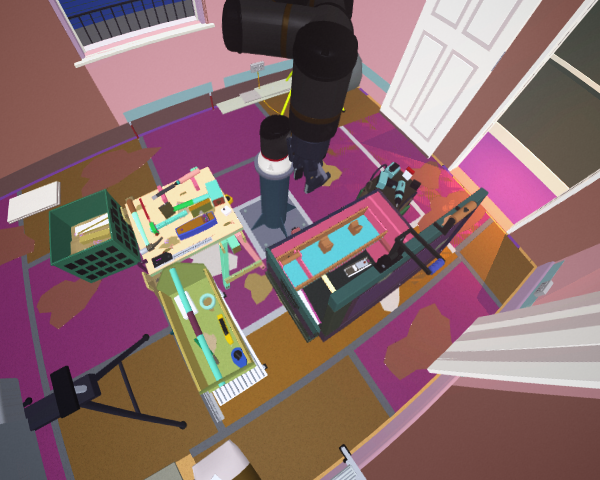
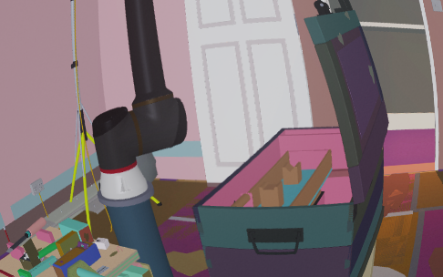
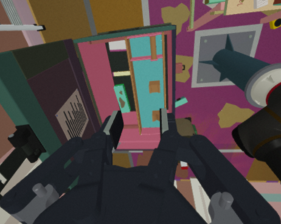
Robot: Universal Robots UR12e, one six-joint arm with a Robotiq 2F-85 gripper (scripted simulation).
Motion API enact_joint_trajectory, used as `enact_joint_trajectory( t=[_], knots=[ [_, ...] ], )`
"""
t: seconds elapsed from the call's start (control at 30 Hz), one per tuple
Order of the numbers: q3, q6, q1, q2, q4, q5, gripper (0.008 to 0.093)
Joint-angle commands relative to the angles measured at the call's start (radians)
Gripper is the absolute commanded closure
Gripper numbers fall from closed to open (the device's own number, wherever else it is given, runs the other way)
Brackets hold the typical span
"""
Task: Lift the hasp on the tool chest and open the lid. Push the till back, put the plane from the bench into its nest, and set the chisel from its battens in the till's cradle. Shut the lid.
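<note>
The chisel (image 1: 460, 213) can't be seen on the inside of the raised lid (image 1: 448, 227). The teal tool chest (image 1: 336, 258) stands open with a pink lining. Its turquoise till (image 1: 331, 243), with two wooden cradle blocks, sits at the back of the chest toward the robot's base. The blue and brown plane (image 1: 196, 224) lies on the small workbench (image 1: 184, 219) to the left. My gripper (image 3: 139, 123) hangs high above the floor beside the chest's far end, half open and empty.
Behind the chest stand the robot's pedestal (image 1: 274, 201) and a white door (image 1: 445, 67). A green crate (image 1: 91, 235) and a long tool tote (image 1: 205, 323) sit left of the chest, with a tripod (image 1: 99, 387) in front. A small cluttered stand (image 1: 398, 186) adjoins the chest's far end.
</note>
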Motion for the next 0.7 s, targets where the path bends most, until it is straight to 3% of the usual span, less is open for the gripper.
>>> enact_joint_trajectory(
  t=[0.0, 0.3, 0.67],
  knots=[
    [0.006, 0.000, 0.000, -0.001, -0.005, 0.000, 0.0534],
    [0.088, 0.000, 0.000, -0.009, -0.079, 0.000, 0.0534],
    [0.237, 0.000, 0.000, -0.012, -0.225, 0.000, 0.0534]
  ],
)
